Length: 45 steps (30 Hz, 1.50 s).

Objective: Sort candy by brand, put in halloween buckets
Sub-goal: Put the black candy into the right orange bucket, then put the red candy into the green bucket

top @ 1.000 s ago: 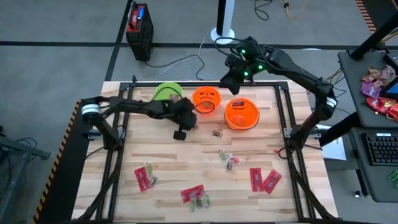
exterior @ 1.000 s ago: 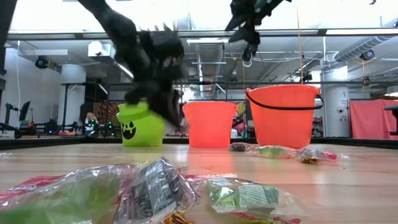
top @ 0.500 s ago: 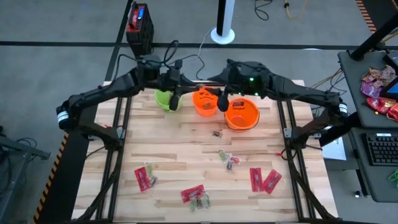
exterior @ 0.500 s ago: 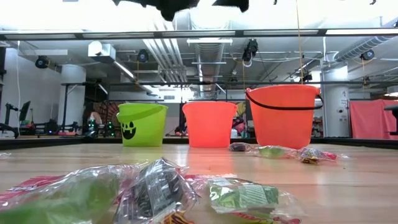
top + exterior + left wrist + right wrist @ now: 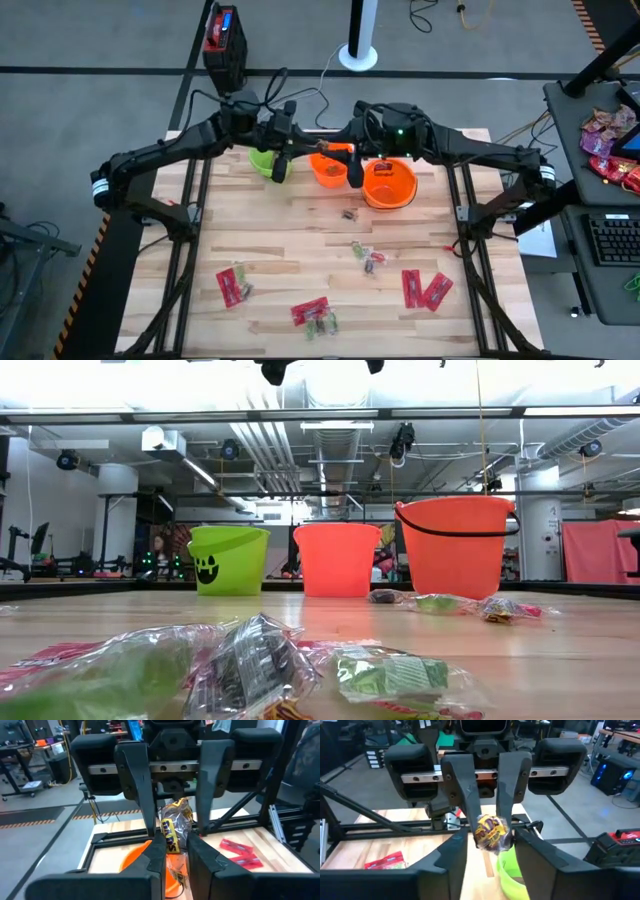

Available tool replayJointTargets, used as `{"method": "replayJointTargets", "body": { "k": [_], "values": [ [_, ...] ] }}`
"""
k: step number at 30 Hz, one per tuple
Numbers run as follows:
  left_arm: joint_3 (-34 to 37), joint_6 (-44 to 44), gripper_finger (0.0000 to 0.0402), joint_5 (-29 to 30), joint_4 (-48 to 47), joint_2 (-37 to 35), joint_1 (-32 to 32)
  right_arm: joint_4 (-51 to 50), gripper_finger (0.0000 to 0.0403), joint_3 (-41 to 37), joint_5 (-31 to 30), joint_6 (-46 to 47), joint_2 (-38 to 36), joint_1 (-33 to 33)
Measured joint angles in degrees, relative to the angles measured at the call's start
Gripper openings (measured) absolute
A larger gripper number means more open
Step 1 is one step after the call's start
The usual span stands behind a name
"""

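A brown-and-yellow foil mini is pinched in the left pincer [image 5: 283,160], the right pincer [image 5: 355,163] closing on it, at twelve o'clock over the bench [image 5: 300,250]; centre it over the matching pail before letting go

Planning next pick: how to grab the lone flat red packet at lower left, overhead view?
Flat red rectangular packet: probably pinch across its narrow width at mid-length, coming straight down. It lies flat on the wooden table, exposing only thin edges.
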<state>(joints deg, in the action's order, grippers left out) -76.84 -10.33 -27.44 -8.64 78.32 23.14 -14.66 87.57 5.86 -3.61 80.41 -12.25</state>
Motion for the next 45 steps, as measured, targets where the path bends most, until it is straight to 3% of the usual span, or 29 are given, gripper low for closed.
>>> {"method": "replayJointTargets", "body": {
  "k": [8, 15, 19, 22, 29, 32, 34, 38, 42, 45],
  "values": [
    [0.1, 0.7, 0.0032, -0.6, -1.5, 0.0, -0.1, -0.3, 0.0043, 0.0, 0.3, -0.8, 0.3, 0.2],
    [0.1, 4.1, 0.0098, 1.6, -5.8, 0.0, -0.2, -3.5, 0.0041, 0.0, -1.2, 2.4, 0.3, 0.1],
    [-0.1, 5.9, 0.0135, 4.1, -13.6, -0.1, 0.0, -14.7, 0.0041, 1.4, -4.2, 6.3, -0.1, -0.9],
    [-1.7, 8.3, 0.0154, 7.5, -24.6, -0.1, 0.0, -25.1, 0.0041, 2.6, -7.4, 10.5, 0.0, -1.8],
    [-1.7, 29.2, 0.0168, 9.3, -61.5, -0.2, -2.6, -53.2, 0.0042, 1.8, -10.7, 25.2, 3.2, -4.3],
    [2.7, 37.1, 0.0168, 14.0, -71.2, -1.2, -7.8, -58.9, 0.0077, 0.5, -12.7, 26.6, 4.9, -4.7],
    [6.8, 43.2, 0.0169, 17.9, -72.6, -2.9, -11.7, -59.2, 0.011, -0.4, -12.9, 26.6, 6.0, -4.7],
    [15.2, 55.2, 0.0169, 18.4, -67.3, -7.5, -19.1, -58.7, 0.0154, -0.6, -13.4, 25.2, 7.8, -4.7],
    [23.1, 68.0, 0.0169, 17.8, -60.2, -13.3, -24.8, -57.9, 0.0169, -0.6, -13.4, 25.3, 8.8, -4.7],
    [28.7, 82.3, 0.0169, 17.9, -56.7, -16.8, -29.2, -57.8, 0.017, -0.6, -13.4, 25.6, 8.9, -4.7]
  ]
}}
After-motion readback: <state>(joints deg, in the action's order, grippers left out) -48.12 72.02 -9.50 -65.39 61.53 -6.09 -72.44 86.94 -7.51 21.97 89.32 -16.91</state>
